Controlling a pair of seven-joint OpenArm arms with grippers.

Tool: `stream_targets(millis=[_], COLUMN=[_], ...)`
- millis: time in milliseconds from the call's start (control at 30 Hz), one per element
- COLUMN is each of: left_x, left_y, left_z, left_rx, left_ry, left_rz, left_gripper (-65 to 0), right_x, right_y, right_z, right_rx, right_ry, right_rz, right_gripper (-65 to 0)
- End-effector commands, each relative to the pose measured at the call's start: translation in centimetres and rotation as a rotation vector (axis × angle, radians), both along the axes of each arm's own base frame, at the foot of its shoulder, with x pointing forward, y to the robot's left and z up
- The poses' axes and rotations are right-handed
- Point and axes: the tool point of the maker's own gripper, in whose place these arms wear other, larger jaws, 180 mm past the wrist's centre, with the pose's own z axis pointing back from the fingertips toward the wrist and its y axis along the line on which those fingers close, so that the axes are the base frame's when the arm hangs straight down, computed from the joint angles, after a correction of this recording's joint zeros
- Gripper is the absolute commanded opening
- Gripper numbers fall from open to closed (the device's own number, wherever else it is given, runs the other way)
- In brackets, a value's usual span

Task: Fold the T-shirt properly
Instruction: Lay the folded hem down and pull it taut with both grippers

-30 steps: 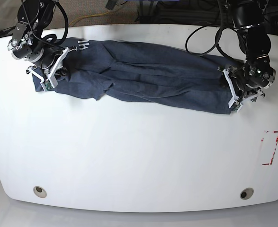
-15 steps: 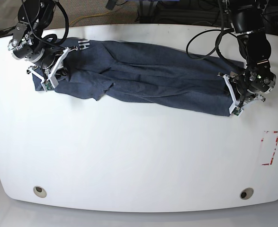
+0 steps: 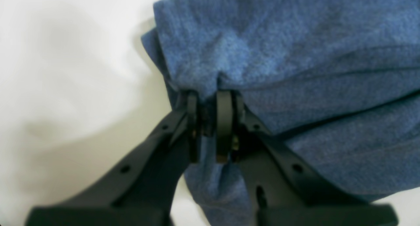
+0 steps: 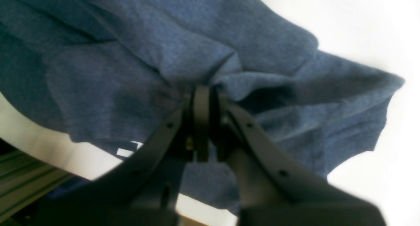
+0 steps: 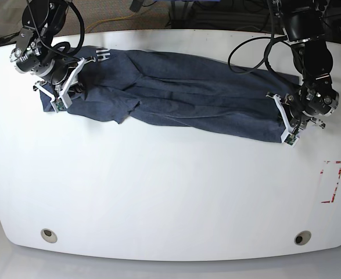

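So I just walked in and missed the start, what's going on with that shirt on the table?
A two-armed robot is working on folding the T-shirt, which lies stretched in a long rumpled band across the white table. The right gripper is pinched shut on bunched cloth at the collar end, near the white lettering. The left gripper is closed on a fold at the opposite end. Both ends are gripped; no lift shows yet.

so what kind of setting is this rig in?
Looks like a robotics lab bench, not a home: a bare white table with grommet holes, loose cables behind it, and red tape marks beside the T-shirt.
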Motion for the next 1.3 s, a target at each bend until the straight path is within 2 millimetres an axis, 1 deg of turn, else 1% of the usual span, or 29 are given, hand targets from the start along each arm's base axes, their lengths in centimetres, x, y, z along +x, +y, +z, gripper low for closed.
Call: stream_targets(millis=[0, 67, 133, 200, 467, 567, 633, 700, 800, 933, 1100, 1200, 1267], left_x=[1.1, 1.2, 1.4, 1.5, 1.5, 1.5, 0.9, 0.0, -1.0, -2.9, -5.4, -6.8, -7.6], left_y=[0.4, 0.4, 1.5, 1.9, 2.2, 2.4, 2.7, 3.8, 4.7, 5.4, 6.2, 6.7, 7.0], left_z=[1.6, 1.9, 3.2, 3.9, 4.6, 5.4, 5.7, 6.4, 6.7, 6.0, 4.5, 3.8, 3.3], left_rx=[0.008, 0.010, 0.023, 0.027, 0.036, 0.056, 0.073, 0.099, 0.123, 0.144, 0.153, 0.160, 0.163], left_ry=[-0.056, -0.066, -0.106, -0.130, -0.146, -0.167, -0.163, -0.168, -0.162, -0.126, -0.067, -0.033, -0.014], left_rz=[-0.001, -0.001, 0.030, 0.048, 0.051, 0.050, 0.058, 0.090, 0.117, 0.131, 0.155, 0.165, 0.174], left_gripper=[-61.1, -61.2, -61.2, -61.1, -61.2, -61.4, -61.4, -61.4, -61.4, -61.4, -61.4, -61.4, -61.4], right_x=[0.7, 0.7, 0.7, 0.7, 0.7, 0.7, 0.7, 0.7, 0.7, 0.8, 0.9, 0.5, -0.3], right_y=[-0.1, -0.1, -0.1, -0.1, -0.1, -0.1, -0.1, -0.2, -0.2, -0.3, -0.3, -0.4, -0.7], right_z=[1.0, 1.0, 1.0, 1.0, 1.0, 1.0, 1.0, 1.0, 1.0, 1.1, 1.1, 0.9, 0.5], right_rx=[-0.002, -0.002, -0.002, -0.002, -0.002, -0.002, -0.002, -0.003, -0.003, -0.004, -0.005, -0.006, -0.009], right_ry=[-0.039, -0.039, -0.039, -0.039, -0.039, -0.039, -0.039, -0.040, -0.040, -0.045, -0.046, -0.036, -0.015], right_rz=[0.005, 0.005, 0.005, 0.005, 0.005, 0.005, 0.005, 0.004, 0.004, -0.001, -0.001, -0.002, -0.012], right_gripper=[-63.4, -63.4, -63.4, -63.4, -63.4, -63.4, -63.6, -63.6, -63.6, -63.6, -63.7, -63.7, -63.7])
